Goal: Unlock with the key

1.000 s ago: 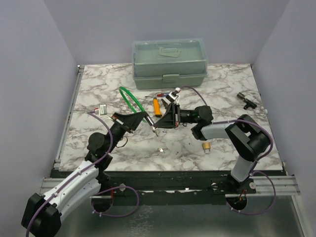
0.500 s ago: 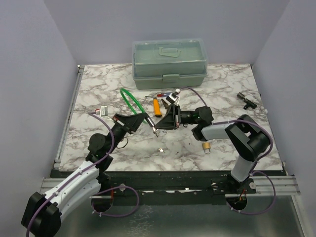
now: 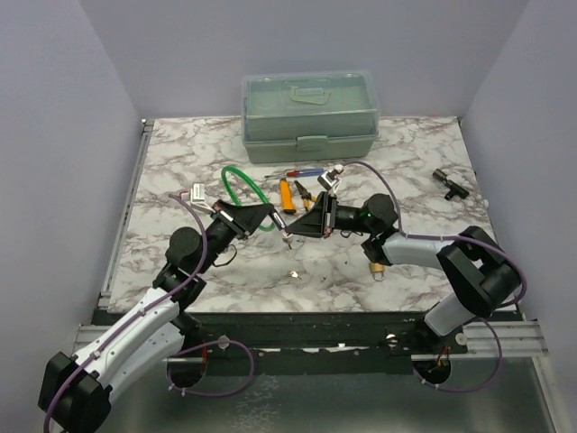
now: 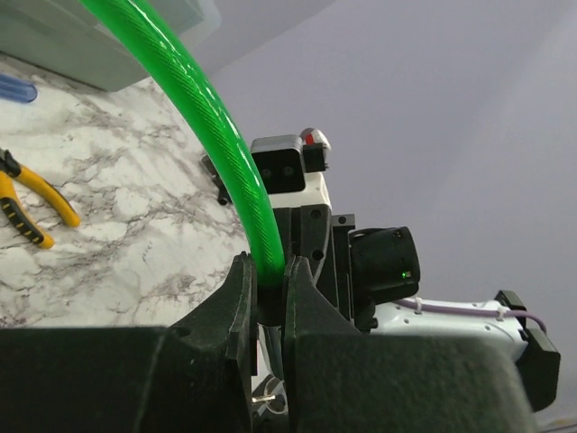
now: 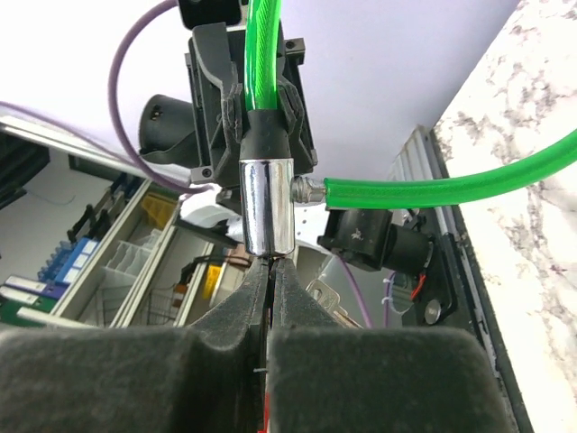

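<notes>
so that the key can turn against a steadied body, the lock's barrel (image 5: 268, 207) hangs above the worktop (image 3: 234, 271), its black collar (image 5: 268, 137) pinched by the left tool (image 4: 269, 280), the right tool (image 5: 270, 275) pressed together just beneath, seemingly on the hidden key.

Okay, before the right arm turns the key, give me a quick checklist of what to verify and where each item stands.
1. Left gripper clamped on the green cable just above the lock barrel: ok.
2. Right gripper shut on the key: ok.
3. Key fully seated in the barrel: cannot tell, the fingertips hide it.
4. Barrel in line with the right gripper: ok.
5. Cable end plugged into the barrel's side, lock not yet open: ok.
</notes>
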Robot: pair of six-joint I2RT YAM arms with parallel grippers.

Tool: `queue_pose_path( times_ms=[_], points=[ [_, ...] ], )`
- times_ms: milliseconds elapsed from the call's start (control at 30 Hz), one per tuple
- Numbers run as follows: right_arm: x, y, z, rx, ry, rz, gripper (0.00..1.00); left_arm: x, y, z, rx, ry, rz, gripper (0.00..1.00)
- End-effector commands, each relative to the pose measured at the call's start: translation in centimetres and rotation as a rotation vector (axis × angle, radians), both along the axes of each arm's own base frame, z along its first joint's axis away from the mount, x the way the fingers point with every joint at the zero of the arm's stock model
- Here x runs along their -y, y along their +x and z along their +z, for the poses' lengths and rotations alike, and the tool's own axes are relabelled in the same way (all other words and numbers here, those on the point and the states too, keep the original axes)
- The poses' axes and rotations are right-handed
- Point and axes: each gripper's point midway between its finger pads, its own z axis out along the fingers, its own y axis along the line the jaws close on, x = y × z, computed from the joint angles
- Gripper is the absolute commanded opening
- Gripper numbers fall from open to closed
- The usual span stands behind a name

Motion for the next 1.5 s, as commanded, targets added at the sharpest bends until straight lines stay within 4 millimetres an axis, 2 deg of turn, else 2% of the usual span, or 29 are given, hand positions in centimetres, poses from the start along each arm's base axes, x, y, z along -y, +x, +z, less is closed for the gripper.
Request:
queue_pose_path(
  times_ms=[0,300,400,633,833,1000,1333,1467],
  points=[
    [0.2,1.7,1.6,0.061,0.021,-0.120,0.01,1.2,0.5,-4.6,-0.158,0.152,-0.037,0.02],
    [0.5,3.4,-1.3,0.058,-0.145,-0.241,0.01,1.7,1.2,-6.0,-0.230,0.184,-0.040,0.02],
    [0.4,3.1,-0.9,0.034,-0.109,-0.222,0.01,1.8,0.8,-6.0,-0.196,0.175,-0.058,0.00],
    [0.0,2.7,0.3,-0.136,0.001,-0.137,0.01,1.7,-0.6,-4.2,-0.051,0.114,-0.096,0.00],
    [0.3,2.4,2.0,-0.167,0.107,-0.104,0.01,1.2,-0.9,-3.8,-0.005,0.084,-0.078,0.00],
    [0.2,2.5,1.3,-0.159,0.089,-0.117,0.01,1.3,-0.6,-4.0,-0.013,0.094,-0.072,0.00],
    [0.5,3.0,-0.3,-0.168,0.025,-0.187,0.01,1.3,-0.2,-6.1,-0.074,0.186,-0.070,0.41],
    [0.6,3.4,-1.8,-0.221,0.002,-0.209,0.01,1.1,-0.2,-7.4,-0.112,0.235,-0.061,0.48]
  ],
)
